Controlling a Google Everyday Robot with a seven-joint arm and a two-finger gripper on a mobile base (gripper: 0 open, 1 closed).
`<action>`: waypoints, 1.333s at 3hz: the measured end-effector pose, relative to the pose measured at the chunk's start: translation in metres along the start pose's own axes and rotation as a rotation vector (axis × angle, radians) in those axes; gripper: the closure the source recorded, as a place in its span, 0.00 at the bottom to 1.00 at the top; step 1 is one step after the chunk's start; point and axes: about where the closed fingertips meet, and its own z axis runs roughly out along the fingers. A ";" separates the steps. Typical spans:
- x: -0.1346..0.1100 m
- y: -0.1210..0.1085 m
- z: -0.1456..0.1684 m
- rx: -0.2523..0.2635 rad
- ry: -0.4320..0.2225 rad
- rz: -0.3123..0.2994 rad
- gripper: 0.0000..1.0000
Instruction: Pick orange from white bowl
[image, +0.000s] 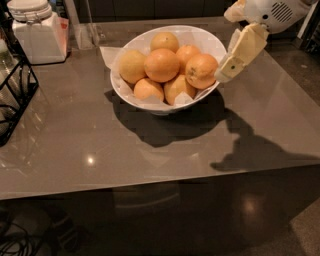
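Nothing is picked yet: the orange (201, 71) sits in the bowl (142, 101), right beside the jaws hanging at its rim; they are open. Grasp and lift remain.

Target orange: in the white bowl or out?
In. The orange rests among the other fruit at the right side of the white bowl; the pincer hangs at that rim, beside it.

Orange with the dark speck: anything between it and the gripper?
Nothing visible. The cream gripper sits right beside the round, deep-orange speckled orange, at the rim of the wide glossy white paper-lined bowl, with no other fruit between them.
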 end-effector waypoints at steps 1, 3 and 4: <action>0.000 0.000 0.000 0.000 0.000 0.000 0.23; 0.006 -0.017 0.028 -0.040 -0.024 0.057 0.23; 0.010 -0.026 0.044 -0.065 -0.027 0.087 0.22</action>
